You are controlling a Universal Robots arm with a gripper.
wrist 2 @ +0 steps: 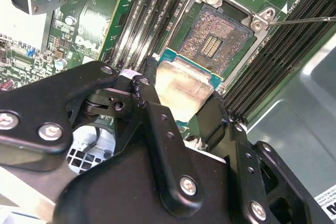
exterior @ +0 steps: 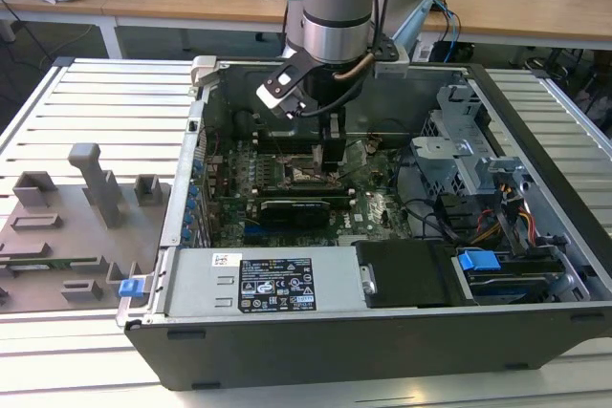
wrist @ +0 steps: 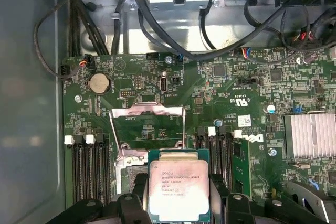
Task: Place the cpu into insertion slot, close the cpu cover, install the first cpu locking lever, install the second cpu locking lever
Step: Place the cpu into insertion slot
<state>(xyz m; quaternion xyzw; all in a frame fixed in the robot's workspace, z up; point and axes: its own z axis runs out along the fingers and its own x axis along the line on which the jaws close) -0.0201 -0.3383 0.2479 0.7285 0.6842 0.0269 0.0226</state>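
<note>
Held cpu (wrist: 177, 192): square, dull silver lid on a green edge, with several lines of small dark print on top. The end effector (wrist: 178, 184) pinches it by two opposite sides, close to the open insertion slot (wrist 2: 218, 38), not seated. The cpu cover (wrist: 147, 109) stands raised. In the exterior view, the end effector sits about 12 o'clock of the black card (exterior: 292, 207).

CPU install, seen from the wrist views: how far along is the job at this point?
No step is finished yet. In hand: the gripper is shut on the cpu and holds it just off the socket, whose bare contacts show. The cover is flipped open. Not yet done: seating the cpu, closing the cover, latching both levers. One thin lever rod stands free beside the socket.
</note>
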